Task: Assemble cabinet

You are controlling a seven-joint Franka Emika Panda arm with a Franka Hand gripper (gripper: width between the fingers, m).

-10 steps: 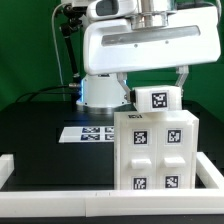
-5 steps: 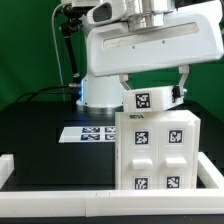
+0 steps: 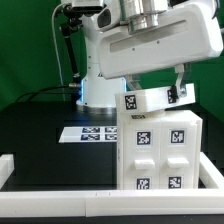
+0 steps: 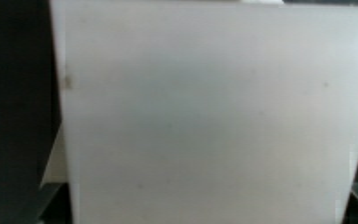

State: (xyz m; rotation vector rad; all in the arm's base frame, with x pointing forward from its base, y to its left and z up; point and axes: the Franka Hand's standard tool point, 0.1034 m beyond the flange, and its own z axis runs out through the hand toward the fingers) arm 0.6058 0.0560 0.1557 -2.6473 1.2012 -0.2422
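While the cabinet body (image 3: 155, 152) stands upright on the worktop (image 3: 35, 140), near and toward the exterior view's right, your hand (image 3: 155, 93) clamps the top panel (image 3: 147, 101) by two opposite sides, tilted over the body's top. Judging by that, seating it level is what remains.

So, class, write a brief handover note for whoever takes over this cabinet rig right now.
Pincer: shut on the small white tagged block, held tilted, its end toward the exterior view's right higher, close above the large white tagged cabinet body.
Parts: that body stands upright on the black table; the marker board lies behind it.
Done: the body looks assembled.
Left: probably level the block and seat it on the body; contact between them now cannot be told.
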